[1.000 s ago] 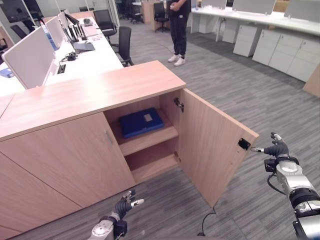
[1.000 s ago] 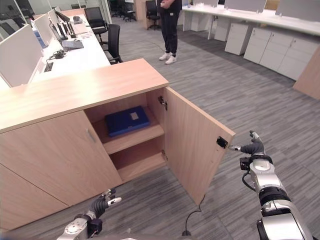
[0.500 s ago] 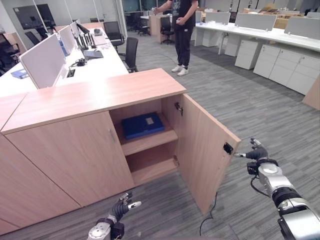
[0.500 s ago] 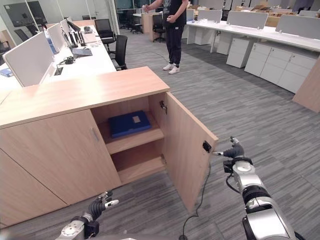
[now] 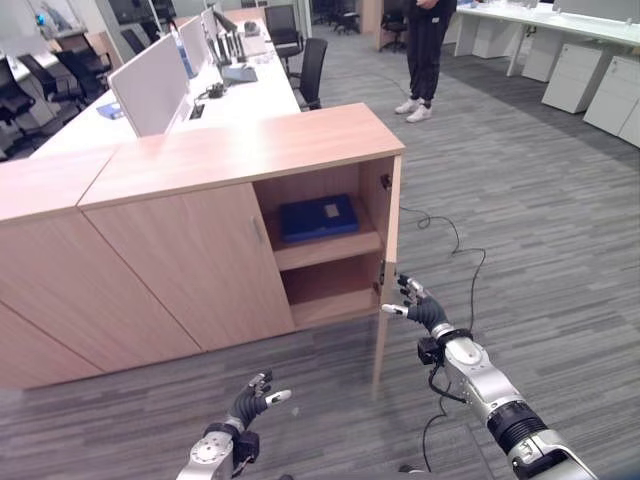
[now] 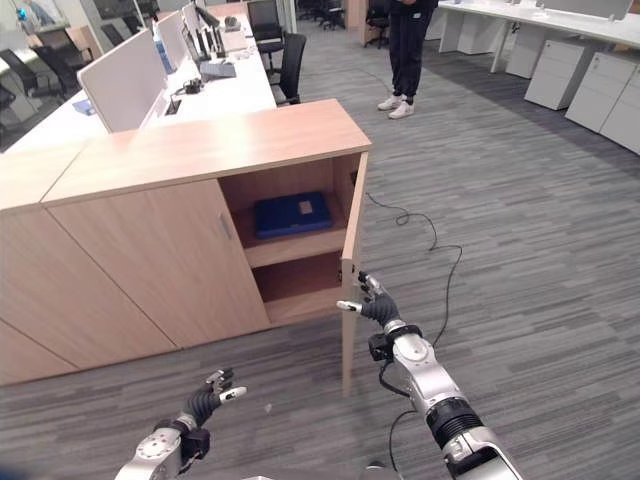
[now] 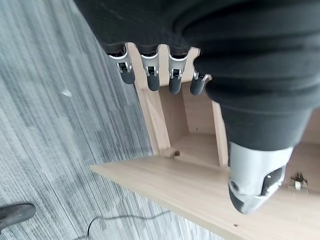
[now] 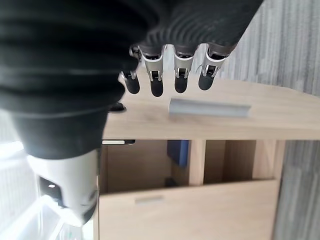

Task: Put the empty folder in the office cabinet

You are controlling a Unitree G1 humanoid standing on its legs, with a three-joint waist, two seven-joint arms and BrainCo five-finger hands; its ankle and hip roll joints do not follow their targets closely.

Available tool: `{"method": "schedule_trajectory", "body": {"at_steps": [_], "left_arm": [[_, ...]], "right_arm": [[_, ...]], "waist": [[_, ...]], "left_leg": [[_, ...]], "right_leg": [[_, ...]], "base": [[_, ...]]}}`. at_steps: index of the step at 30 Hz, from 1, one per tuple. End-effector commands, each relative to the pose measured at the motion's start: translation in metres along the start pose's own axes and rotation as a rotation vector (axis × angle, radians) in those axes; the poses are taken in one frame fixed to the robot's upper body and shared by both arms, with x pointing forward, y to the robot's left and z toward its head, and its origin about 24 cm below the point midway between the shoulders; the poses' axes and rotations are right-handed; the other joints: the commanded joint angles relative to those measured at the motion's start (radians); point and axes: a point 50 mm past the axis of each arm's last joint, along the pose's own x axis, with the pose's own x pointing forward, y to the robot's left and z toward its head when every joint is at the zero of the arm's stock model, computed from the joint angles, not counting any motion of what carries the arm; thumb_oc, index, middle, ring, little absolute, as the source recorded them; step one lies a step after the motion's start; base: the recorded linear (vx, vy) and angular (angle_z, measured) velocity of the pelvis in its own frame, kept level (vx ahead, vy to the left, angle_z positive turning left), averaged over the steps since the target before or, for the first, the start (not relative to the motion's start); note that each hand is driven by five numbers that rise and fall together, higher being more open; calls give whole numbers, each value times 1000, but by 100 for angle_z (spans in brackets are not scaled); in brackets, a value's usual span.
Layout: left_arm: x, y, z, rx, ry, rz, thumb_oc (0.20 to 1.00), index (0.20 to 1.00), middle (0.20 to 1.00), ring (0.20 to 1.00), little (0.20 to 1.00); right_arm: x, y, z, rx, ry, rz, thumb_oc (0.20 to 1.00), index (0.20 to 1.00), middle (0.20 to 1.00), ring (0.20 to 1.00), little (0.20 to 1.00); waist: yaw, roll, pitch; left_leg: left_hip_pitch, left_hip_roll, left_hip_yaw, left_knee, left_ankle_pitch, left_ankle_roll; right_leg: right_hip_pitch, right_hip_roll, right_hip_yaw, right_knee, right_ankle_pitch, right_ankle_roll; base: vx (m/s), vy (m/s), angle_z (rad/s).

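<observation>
Folder (image 5: 317, 217): blue, flat on the upper shelf of the cabinet (image 5: 240, 150). Eye views: door (image 5: 385, 280) has swung from wide open to edge-on, right hand (image 5: 418, 311) just beside it, fingers straight, holding nothing; closing appears under way. Left hand (image 6: 205, 400) hangs low, relaxed, empty. A person (image 5: 425, 45) stands well beyond; cable (image 5: 450, 235) crosses the floor. Wrist views: both hands' fingers extended.
</observation>
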Motion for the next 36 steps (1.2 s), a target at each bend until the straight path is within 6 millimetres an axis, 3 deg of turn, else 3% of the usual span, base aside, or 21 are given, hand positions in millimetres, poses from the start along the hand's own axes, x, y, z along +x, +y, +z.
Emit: {"method": "schedule_trajectory", "body": {"at_steps": [1,7,11,13,14,15,16,18,20,22,23,24,26,28,30,31,32,36], "left_arm": [[5,14,24,90,-89,26,1000,1000,1000,1000,1000],[3,18,23,92,-85,35,1000,1000,1000,1000,1000],[3,19,23,90,-86,36,1000,1000,1000,1000,1000],[0,23,26,70,-101,42,1000,1000,1000,1000,1000],[5,18,37,76,-126,8,1000,1000,1000,1000,1000],[5,18,37,76,-127,7,1000,1000,1000,1000,1000],[5,16,39,86,-130,-15,1000,1000,1000,1000,1000],[2,21,35,101,-114,-13,1000,1000,1000,1000,1000],[2,22,40,122,-120,-29,1000,1000,1000,1000,1000],[1,27,43,137,-130,-21,1000,1000,1000,1000,1000],[1,29,47,149,-138,-21,1000,1000,1000,1000,1000],[0,32,49,159,-144,-20,1000,1000,1000,1000,1000],[-1,32,51,150,-158,-23,1000,1000,1000,1000,1000],[-2,33,53,162,-165,-40,1000,1000,1000,1000,1000],[0,35,58,180,-174,-37,1000,1000,1000,1000,1000],[1,32,59,182,-177,-51,1000,1000,1000,1000,1000],[2,32,60,193,-177,-54,1000,1000,1000,1000,1000],[3,30,57,168,-177,-52,1000,1000,1000,1000,1000]], "right_arm": [[11,22,38,77,-189,71,1000,1000,1000,1000,1000],[20,19,57,72,-249,38,1000,1000,1000,1000,1000],[22,17,61,74,-257,27,1000,1000,1000,1000,1000],[32,-2,80,90,-300,-59,1000,1000,1000,1000,1000],[29,-42,88,107,-314,-211,1000,1000,1000,1000,1000],[29,-43,88,107,-315,-212,1000,1000,1000,1000,1000],[27,-69,93,99,-306,-304,1000,1000,1000,1000,1000],[25,-86,93,98,-288,-373,1000,1000,1000,1000,1000],[22,-107,95,151,-284,-456,1000,1000,1000,1000,1000],[24,-121,108,147,-286,-496,1000,1000,1000,1000,1000],[23,-130,112,150,-284,-524,1000,1000,1000,1000,1000],[22,-136,110,161,-269,-546,1000,1000,1000,1000,1000],[16,-151,109,167,-251,-594,1000,1000,1000,1000,1000],[8,-170,110,181,-237,-656,1000,1000,1000,1000,1000],[-4,-188,101,142,-186,-720,1000,1000,1000,1000,1000],[-12,-200,102,139,-177,-755,1000,1000,1000,1000,1000],[-20,-209,101,138,-168,-785,1000,1000,1000,1000,1000],[-36,-233,107,143,-153,-860,1000,1000,1000,1000,1000]], "waist": [[9,-62,19],[56,-69,16],[63,-69,15],[103,-79,36],[110,-98,70],[110,-99,66],[110,-101,66],[119,-104,53],[114,-104,60],[98,-98,85],[92,-86,95],[91,-77,102],[86,-67,99],[78,-69,95],[48,-70,94],[36,-71,90],[34,-85,77],[33,-91,43]], "left_leg": [[48,-48,-6,5,23,-30],[13,-42,-72,5,39,-46],[7,-40,-80,5,40,-49],[-43,-33,-90,78,35,-60],[-180,-33,41,238,46,-61],[-190,-33,40,246,43,-60],[-222,-4,179,288,38,-40],[-187,-37,161,247,1,0],[-162,-62,135,218,-17,33],[-135,-80,124,209,-42,65],[-133,-78,118,202,-35,73],[-120,-71,102,196,-34,69],[-85,-78,65,153,-28,60],[-57,-99,34,113,-29,46],[-18,-111,-8,67,-29,25],[-4,-116,-36,51,-32,19],[0,-125,-41,39,-33,16],[16,-120,-62,18,-30,1]], "right_leg": [[200,-56,-17,-122,-81,38],[215,-46,-66,-140,-88,29],[215,-45,-73,-143,-88,29],[219,-50,-88,-150,-88,25],[235,-79,-168,-153,-99,23],[229,-79,-168,-153,-99,23],[251,-76,-200,-148,-119,17],[247,-84,-215,-65,-126,18],[177,-124,-225,116,-125,42],[78,-171,-181,300,-49,96],[21,-170,-148,385,1,118],[-7,-160,-121,422,2,121],[-21,-164,-82,372,-8,121],[9,-182,-73,220,-44,107],[-2,-185,-7,45,-5,113],[0,-173,47,17,-13,119],[11,-177,60,-22,5,119],[67,-175,33,-79,33,120]], "base": [[-12,-17,12],[-14,-23,34],[-2,-15,42],[-110,-4,14],[-196,35,57],[-188,90,173],[33,75,220],[103,105,104],[74,146,15],[17,135,43],[27,45,15],[74,6,15],[186,-30,30],[241,-90,38],[260,-128,46],[211,-89,85],[180,-93,79],[162,-144,74]]}}
